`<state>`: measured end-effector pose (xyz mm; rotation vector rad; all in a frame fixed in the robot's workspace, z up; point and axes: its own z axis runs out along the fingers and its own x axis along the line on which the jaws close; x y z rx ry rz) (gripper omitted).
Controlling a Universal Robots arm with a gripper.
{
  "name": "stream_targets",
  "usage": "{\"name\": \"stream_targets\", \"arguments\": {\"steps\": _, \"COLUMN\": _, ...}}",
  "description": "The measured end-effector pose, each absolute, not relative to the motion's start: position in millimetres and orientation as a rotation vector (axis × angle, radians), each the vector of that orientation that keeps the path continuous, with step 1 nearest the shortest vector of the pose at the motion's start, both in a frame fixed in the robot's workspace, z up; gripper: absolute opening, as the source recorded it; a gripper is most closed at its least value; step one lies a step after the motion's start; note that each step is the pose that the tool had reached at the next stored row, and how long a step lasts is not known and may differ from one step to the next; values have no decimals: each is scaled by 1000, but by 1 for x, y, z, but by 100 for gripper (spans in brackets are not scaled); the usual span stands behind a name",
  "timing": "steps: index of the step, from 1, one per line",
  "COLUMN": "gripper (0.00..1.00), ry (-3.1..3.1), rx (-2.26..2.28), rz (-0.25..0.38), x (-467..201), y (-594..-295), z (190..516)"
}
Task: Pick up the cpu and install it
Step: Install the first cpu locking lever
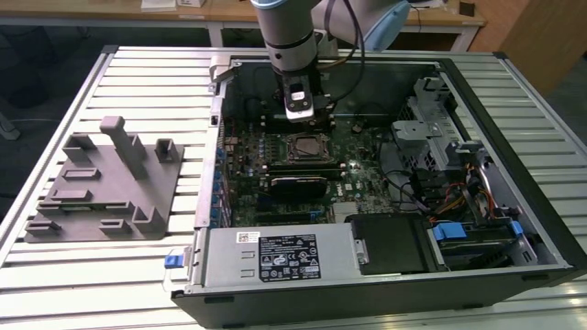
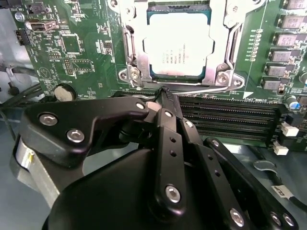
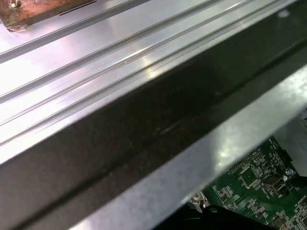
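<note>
Inside the open case, the silver-grey square cpu (image 2: 178,44) sits seated in its socket; the gripper's (image 2: 165,93) black fingers (image 2: 169,125), pressed together, hover just beside it, holding nothing.

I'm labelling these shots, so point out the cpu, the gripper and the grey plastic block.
cpu (image 2: 178,45), second wrist view, middle of its metal top.
gripper (image 2: 163,96), second wrist view, at its fingertips.
grey plastic block (image 1: 96,199), exterior view, its flat base.

You've got a slatted aluminium table (image 1: 147,75) carrying everything. The open computer case (image 1: 513,227) lies on its side directly on it, right under the arm. The grey plastic fixture block (image 1: 101,192), with its slots and posts, also sits flat on the slats, well off to the exterior view's left of the tool, apart from the case.
</note>
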<state>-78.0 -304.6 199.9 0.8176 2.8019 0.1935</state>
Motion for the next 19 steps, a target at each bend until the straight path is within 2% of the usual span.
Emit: {"name": "stream_targets", "arguments": {"steps": 19, "gripper": 11, "ry": 2803, "rx": 820, "rz": 211, "x": -78, "y": -311, "z": 204}}
